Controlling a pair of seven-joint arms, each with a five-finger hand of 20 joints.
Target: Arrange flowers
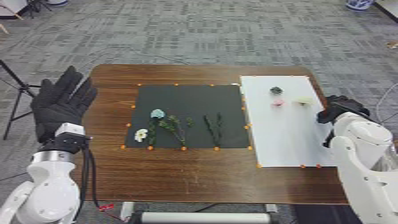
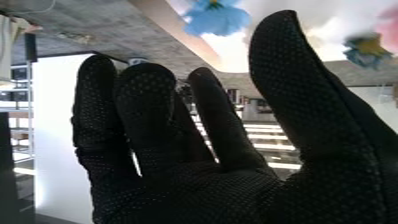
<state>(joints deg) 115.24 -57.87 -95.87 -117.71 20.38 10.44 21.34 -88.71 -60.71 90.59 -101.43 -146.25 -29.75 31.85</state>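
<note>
The black mat (image 1: 191, 95) lay on the brown desk (image 1: 200, 177), with small orange markers (image 1: 216, 148) spaced around its border. The left hand (image 1: 58, 102) was raised to the left of the mat, open, its fingers straight and pointing away from the robot. The right hand (image 1: 345, 107) was well to the right of the mat, at the outer side of the white sheet (image 1: 289, 135); it too was open, with its fingers extended and its thumb spread apart from them.

Several of the flowers and stems lay on the mat itself. A white flower (image 1: 141, 134) was at the mat's near left corner, and a pale blue flower (image 1: 157, 114) lay farther from the robot, in the mat's left part. A leafy green sprig (image 1: 180, 131) lay near the middle of the mat, and a pair of dark green stems (image 1: 213, 127) lay side by side in its right half.

The white sheet was just beside the mat's right edge. On its far part, to the right of the mat, were a dark flower head (image 1: 276, 90), a pink flower head (image 1: 278, 102) nearer the robot, and a pale yellow flower head (image 1: 304, 100), which was the farthest of the three from the mat
</note>
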